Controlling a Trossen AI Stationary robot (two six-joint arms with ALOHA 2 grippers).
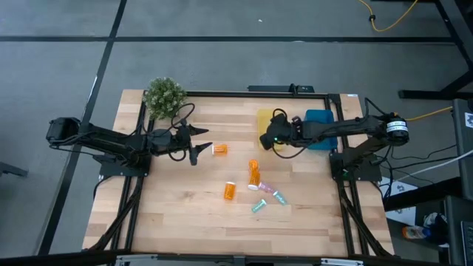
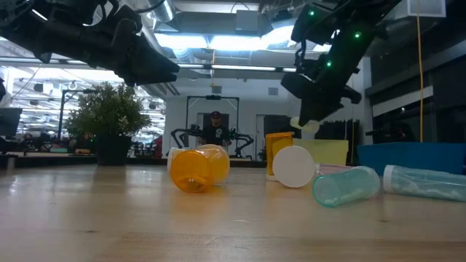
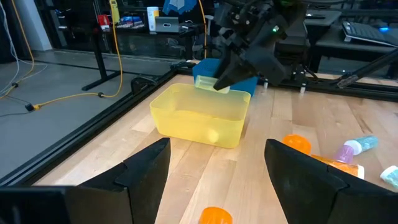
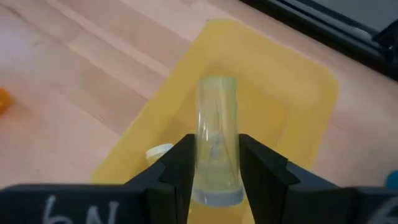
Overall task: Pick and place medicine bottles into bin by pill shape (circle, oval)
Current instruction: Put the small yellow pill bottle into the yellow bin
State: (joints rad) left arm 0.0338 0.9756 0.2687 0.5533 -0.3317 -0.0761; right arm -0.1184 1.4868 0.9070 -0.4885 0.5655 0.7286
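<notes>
The right gripper [image 4: 216,171] pinches a pale clear bottle [image 4: 217,134] mid-body above the yellow bin [image 4: 292,106] by the desk's far edge, light, stiff and probably slippery, while the left gripper [image 3: 214,168] hangs spread apart.

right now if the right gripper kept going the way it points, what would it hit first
Probably the yellow bin: the right gripper, shut on a pale clear bottle, points down into it. A small pale item lies inside; depth is unclear.
</notes>
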